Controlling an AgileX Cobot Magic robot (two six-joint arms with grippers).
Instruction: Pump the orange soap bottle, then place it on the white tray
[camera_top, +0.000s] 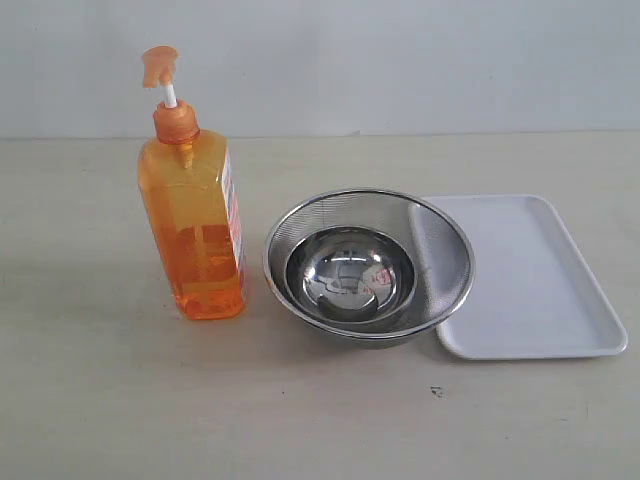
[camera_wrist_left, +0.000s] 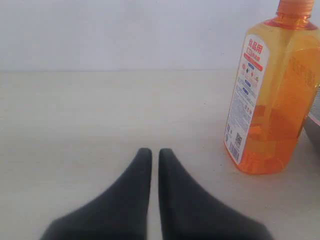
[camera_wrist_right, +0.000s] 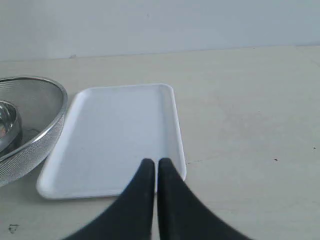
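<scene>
Beige matte table (camera_top: 100, 400) carries every item, with a pale wall behind it. Flat rectangular white plastic tray (camera_top: 530, 270), with rounded corners and a low rim, lies at the right of the exterior view and holds nothing. Round steel mesh bowl (camera_top: 440, 250) sits at centre, and its rim overlaps the tray's left edge in the exterior view. Tall translucent orange soap bottle (camera_top: 195, 240) stands upright on the table left of the mesh bowl, near it and well apart from the tray. Its white-and-red label (camera_top: 232, 205) faces the bowl side, and its orange pump head (camera_top: 160, 66) is raised on a white stem. Smaller polished steel bowl (camera_top: 345, 250) rests inside the mesh bowl. Left end effector (camera_wrist_left: 155, 155), with black fingers pressed together around a thin slit, grips nothing and sits well above bare table, apart from the bottle. Right end effector (camera_wrist_right: 155, 165), likewise closed and empty, has its tips well above the table, short of the tray. A small dark mark (camera_top: 436, 391) lies on the table in front of the tray.
</scene>
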